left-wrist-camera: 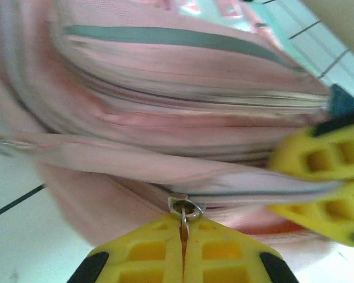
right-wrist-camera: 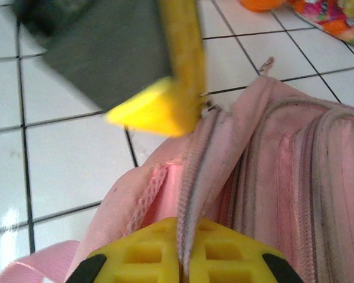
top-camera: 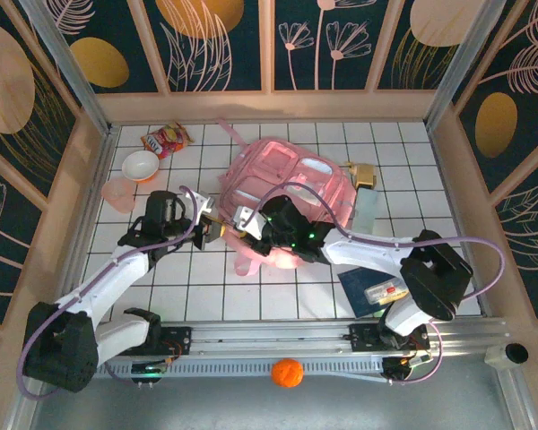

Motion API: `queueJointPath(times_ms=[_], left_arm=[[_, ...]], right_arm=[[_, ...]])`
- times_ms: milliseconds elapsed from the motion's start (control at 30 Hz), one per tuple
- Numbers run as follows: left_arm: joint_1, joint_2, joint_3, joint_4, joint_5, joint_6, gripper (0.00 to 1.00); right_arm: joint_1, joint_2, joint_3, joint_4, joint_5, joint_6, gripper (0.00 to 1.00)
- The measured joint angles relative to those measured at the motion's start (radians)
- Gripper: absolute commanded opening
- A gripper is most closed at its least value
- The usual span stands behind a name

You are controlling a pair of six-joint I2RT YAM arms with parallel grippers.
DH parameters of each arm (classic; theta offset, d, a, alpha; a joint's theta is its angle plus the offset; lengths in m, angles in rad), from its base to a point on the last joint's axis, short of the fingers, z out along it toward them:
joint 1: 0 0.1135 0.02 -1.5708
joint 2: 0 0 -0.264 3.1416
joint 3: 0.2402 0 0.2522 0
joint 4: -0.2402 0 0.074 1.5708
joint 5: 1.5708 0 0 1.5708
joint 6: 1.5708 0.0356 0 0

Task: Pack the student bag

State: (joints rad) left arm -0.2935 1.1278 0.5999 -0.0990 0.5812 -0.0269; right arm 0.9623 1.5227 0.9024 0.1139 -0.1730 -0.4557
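The student bag [top-camera: 291, 184], a light-pink fabric backpack with several zippered pockets, lies pockets-up at the middle of the tiled table [top-camera: 206, 291]; its near-end zipper [right-wrist-camera: 194, 171] gapes partly open.

we see l arm [top-camera: 117, 278] & r arm [top-camera: 377, 255] both stretched inward, wrists close together. l pincer [left-wrist-camera: 183, 236] pinched tight on zipper pull [left-wrist-camera: 186, 209]; r pincer [right-wrist-camera: 180, 242] clamped on student bag [right-wrist-camera: 283, 177] edge.
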Motion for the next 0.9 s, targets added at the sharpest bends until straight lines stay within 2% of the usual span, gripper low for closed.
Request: queueJointPath(times_ms=[300, 467, 633, 667, 767, 833, 900], left_arm=[[0.0, 0.133, 0.091, 0.028, -0.116, 0.05, 0.0], [0.001, 0.242, 0.145, 0.051, -0.172, 0.061, 0.0], [0.0, 0.388, 0.234, 0.055, -0.21, 0.06, 0.02], [0.0, 0.409, 0.249, 0.056, -0.206, 0.06, 0.11], [0.001, 0.417, 0.261, 0.068, -0.205, 0.044, 0.51], [0.01, 0.389, 0.259, 0.072, -0.216, 0.023, 0.64], [0.018, 0.32, 0.249, 0.074, -0.232, -0.009, 0.71]], right_arm=[[-0.217, -0.33, -0.036, -0.279, -0.388, -0.285, 0.0], [-0.27, -0.378, 0.018, -0.452, -0.535, -0.425, 0.0], [-0.309, -0.393, 0.05, -0.543, -0.605, -0.49, 0.0], [-0.314, -0.397, 0.05, -0.543, -0.605, -0.489, 0.0], [-0.321, -0.417, 0.031, -0.521, -0.597, -0.481, 0.0], [-0.321, -0.423, 0.026, -0.515, -0.602, -0.481, 0.0], [-0.318, -0.414, 0.027, -0.506, -0.614, -0.486, 0.0]])
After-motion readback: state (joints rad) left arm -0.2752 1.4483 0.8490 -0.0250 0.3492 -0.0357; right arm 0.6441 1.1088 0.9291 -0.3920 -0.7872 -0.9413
